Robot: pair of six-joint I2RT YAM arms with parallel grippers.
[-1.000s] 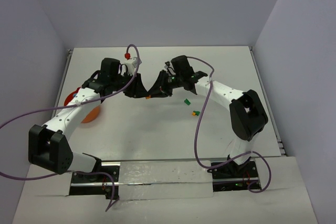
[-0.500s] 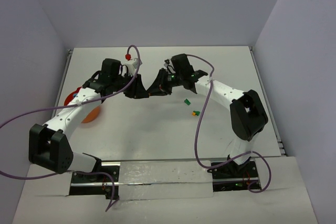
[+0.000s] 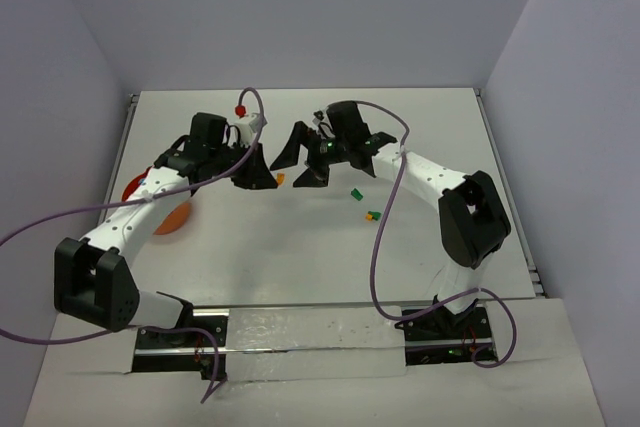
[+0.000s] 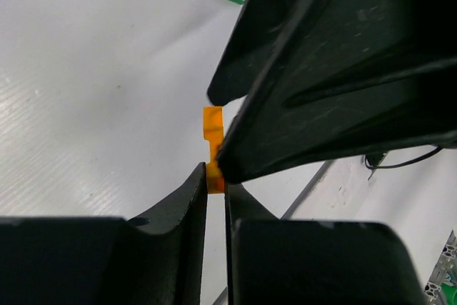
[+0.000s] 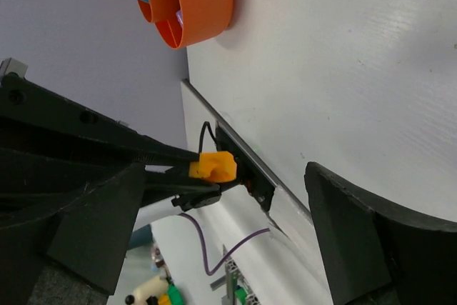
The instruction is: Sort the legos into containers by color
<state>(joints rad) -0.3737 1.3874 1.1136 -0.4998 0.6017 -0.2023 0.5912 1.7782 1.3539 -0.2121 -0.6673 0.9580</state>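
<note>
1. The right gripper [image 3: 298, 159] has just let go. Half a second ago it met the left gripper [image 4: 214, 176] at the orange brick [image 5: 213, 166]; now its jaws are spread wide but it is still close beside the left gripper.
2. The left gripper alone holds the orange brick, pinched narrowly at its fingertips above the desk [image 3: 300, 257], well apart from the bowl [image 5: 203, 5].
3. The handover looks finished, so the brick can probably go to the bowl on the left side.
4. Counted:
   - one bowl
   - one held orange brick
   - two loose pieces on the desk, a green brick [image 3: 355, 193] and a green-and-yellowish piece [image 3: 373, 215]
   - teal and red pieces in the bowl, number unclear
</note>
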